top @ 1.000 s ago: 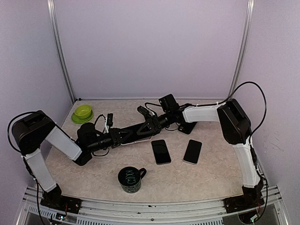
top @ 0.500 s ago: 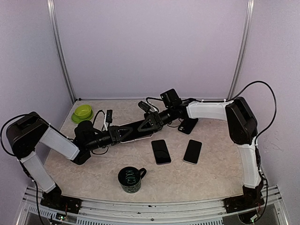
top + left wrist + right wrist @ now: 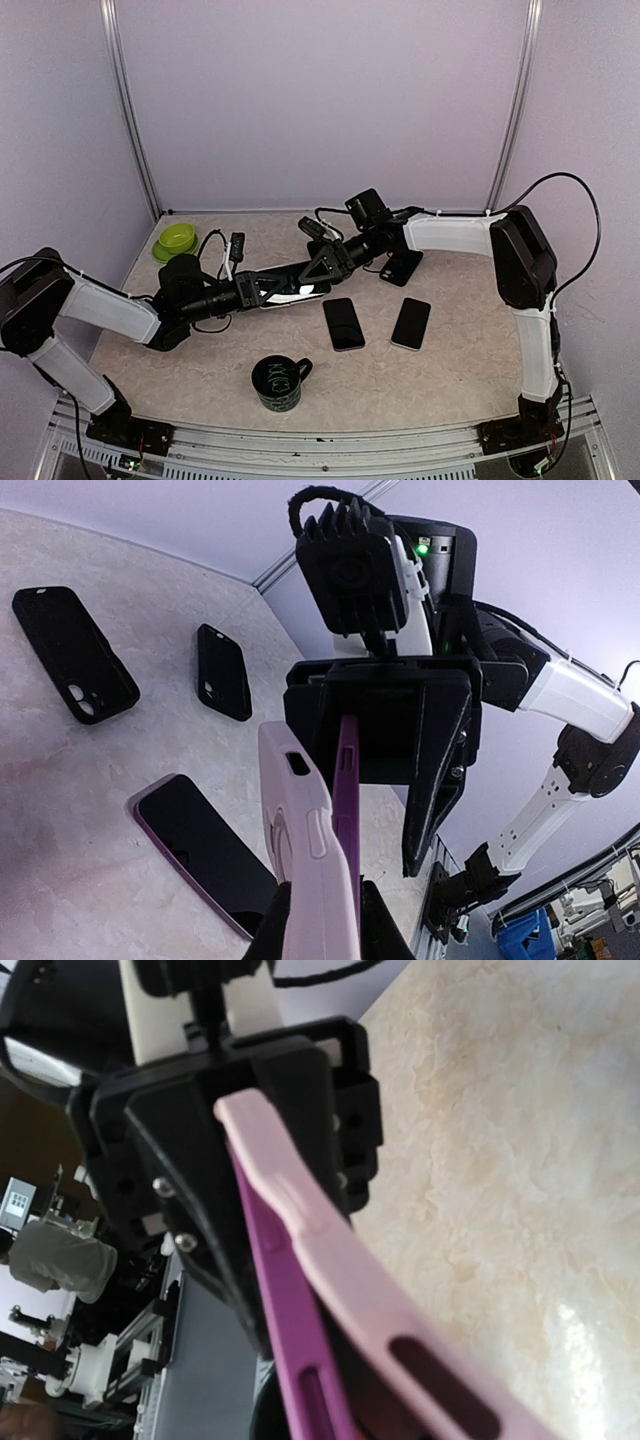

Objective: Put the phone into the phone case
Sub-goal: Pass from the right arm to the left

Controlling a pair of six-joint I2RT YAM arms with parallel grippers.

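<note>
A pale pink phone case (image 3: 310, 850) and a purple phone (image 3: 347, 770) are held edge-on, side by side, in the air between my two grippers. My left gripper (image 3: 320, 915) is shut on the lower end of the case, with the phone pressed against it. My right gripper (image 3: 375, 725) faces it and is opening around the phone's far end. In the right wrist view the case (image 3: 330, 1250) lies over the phone (image 3: 285, 1310), with the left gripper (image 3: 210, 1150) behind. In the top view the grippers meet (image 3: 312, 275) above mid-table.
A phone (image 3: 343, 323) lies screen up at the centre, a black one (image 3: 411, 323) to its right, and a black case (image 3: 400, 268) behind. A dark mug (image 3: 279, 382) stands near the front edge. A green bowl (image 3: 176, 240) is at the back left.
Both arms have shifted: the left arm's elbow has swung out to the left and lower, the right arm's elbow to the right. The held case and phone have stayed between the grippers.
</note>
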